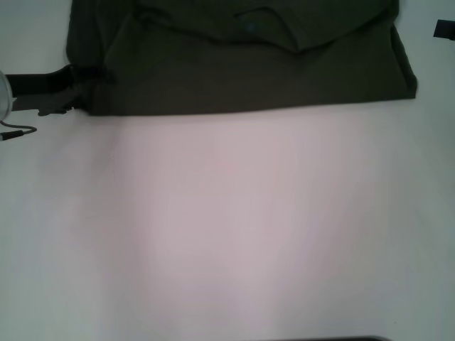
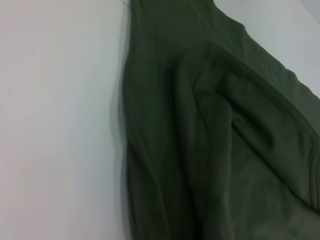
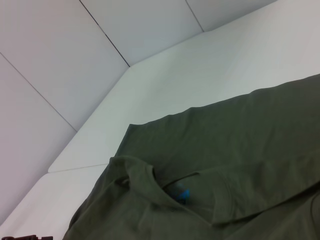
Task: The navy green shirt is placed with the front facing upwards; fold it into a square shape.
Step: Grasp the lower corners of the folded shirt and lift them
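As it lies partly folded at twelve o'clock on the white table (image 1: 227, 234), I log the dark olive-green cotton shirt (image 1: 242, 71): soft, limp, light; pinch hem corners. Left gripper (image 1: 60, 92) at its nine-o'clock edge, opening indiscernible.

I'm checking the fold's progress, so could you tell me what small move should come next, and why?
Probably fold one side inward: the navy green shirt lies wider than deep at the table's far edge, not yet square. The left gripper sits at its left edge; the right gripper is out of view.
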`<state>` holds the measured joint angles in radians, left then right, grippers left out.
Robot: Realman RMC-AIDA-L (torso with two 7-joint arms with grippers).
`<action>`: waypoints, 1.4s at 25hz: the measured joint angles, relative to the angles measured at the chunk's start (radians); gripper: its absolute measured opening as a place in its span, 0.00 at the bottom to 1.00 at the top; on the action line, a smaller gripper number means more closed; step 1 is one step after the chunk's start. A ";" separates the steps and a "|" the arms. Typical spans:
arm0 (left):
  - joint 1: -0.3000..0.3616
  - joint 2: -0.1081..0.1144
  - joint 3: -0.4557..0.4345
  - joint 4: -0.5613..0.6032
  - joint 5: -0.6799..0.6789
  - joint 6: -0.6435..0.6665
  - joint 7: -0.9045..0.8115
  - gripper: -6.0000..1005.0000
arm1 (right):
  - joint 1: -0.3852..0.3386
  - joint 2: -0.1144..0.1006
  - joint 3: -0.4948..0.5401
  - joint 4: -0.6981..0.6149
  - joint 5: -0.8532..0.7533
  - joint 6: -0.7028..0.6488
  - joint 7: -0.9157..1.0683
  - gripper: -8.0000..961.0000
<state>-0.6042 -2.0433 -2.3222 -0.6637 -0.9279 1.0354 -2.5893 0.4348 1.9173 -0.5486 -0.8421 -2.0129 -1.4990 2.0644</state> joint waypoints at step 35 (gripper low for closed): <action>-0.092 0.014 0.105 0.014 0.099 0.048 -0.070 0.62 | -0.001 0.000 0.004 0.025 0.004 -0.021 0.010 0.72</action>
<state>-0.6959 -2.0296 -2.2172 -0.6500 -0.8293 1.0836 -2.6597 0.4336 1.9173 -0.5445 -0.8173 -2.0093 -1.5200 2.0740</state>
